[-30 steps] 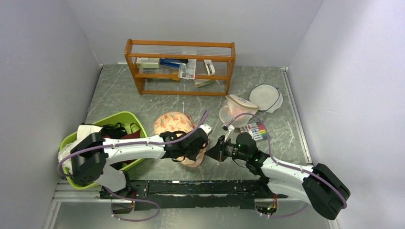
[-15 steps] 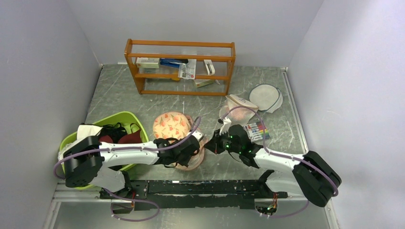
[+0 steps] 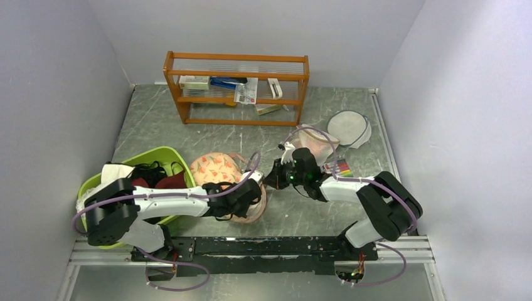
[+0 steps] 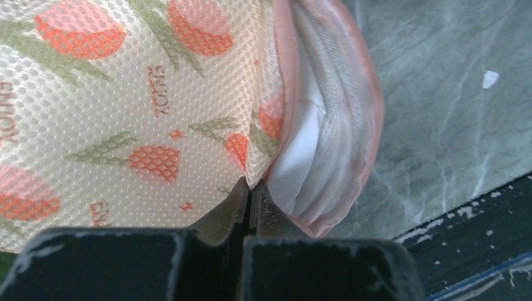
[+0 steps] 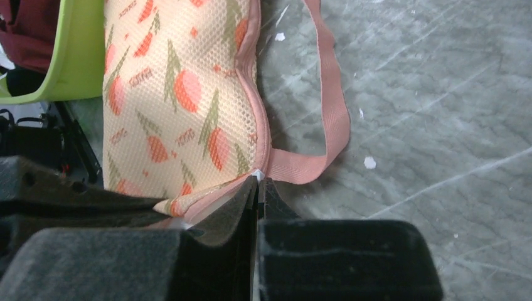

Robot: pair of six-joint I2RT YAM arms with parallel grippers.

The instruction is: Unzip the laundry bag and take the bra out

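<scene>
Lying flat on the desk (image 3: 188, 135), just beside the green basket (image 3: 160, 153): laundry bag (image 3: 221, 168), peach mesh with an orange flower print, its near edge gaping open. Left fingers (image 4: 246, 195) are pressing fully together, pinching the upper mesh layer at the opened rim. Bra (image 4: 295, 157) is showing as white padding in the gap, inside the bag. Right fingers (image 5: 254, 188) are squeezing together with no gap, gripping the bag's pink-bound edge where a pink strap (image 5: 334, 106) is looping out onto the desk. Whether a zip tab is sitting between them cannot be told.
</scene>
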